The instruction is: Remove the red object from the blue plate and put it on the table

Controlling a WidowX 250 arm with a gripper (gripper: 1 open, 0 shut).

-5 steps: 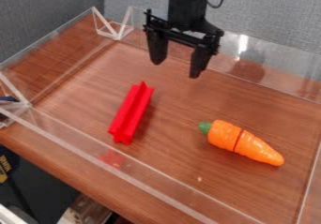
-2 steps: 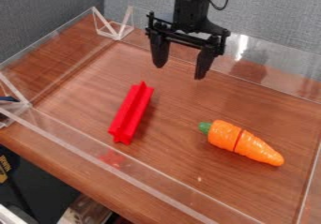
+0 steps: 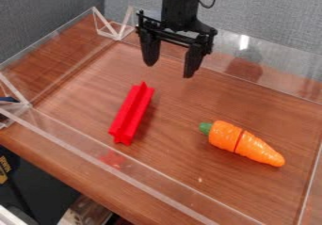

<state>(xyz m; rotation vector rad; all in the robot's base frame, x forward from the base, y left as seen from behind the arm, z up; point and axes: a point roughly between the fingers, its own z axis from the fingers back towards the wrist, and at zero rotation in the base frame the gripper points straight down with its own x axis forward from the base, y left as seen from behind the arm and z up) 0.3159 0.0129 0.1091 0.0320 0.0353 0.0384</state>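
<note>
Claw (image 3: 171, 59), black and two-fingered on a black arm, is up near the back of the table with its fingers spread wide, nothing between them. So where's the long, narrow, bright red plastic bar (image 3: 130, 113)? Lying flat on the glossy reddish-brown wood-grain tabletop (image 3: 176, 163), well apart from the claw and closer to the camera, below and a bit left of it in the picture. Neither finger is touching it.

As for brands or labels, I can't read any writing anywhere, not on the bar and not on the arm.

The bar itself is one solid bright red, straight and slim, with ridges running lengthwise and a darker red line down it. It sits at a slant, the far end leaning a little to the right, both ends blunt. A faint reddish reflection shows just off that near end.

Over to the right, apart from the bar, there's an orange toy carrot with a green top (image 3: 242, 143), green end toward the bar. Low clear acrylic walls (image 3: 107, 159) run along the table edges.
</note>
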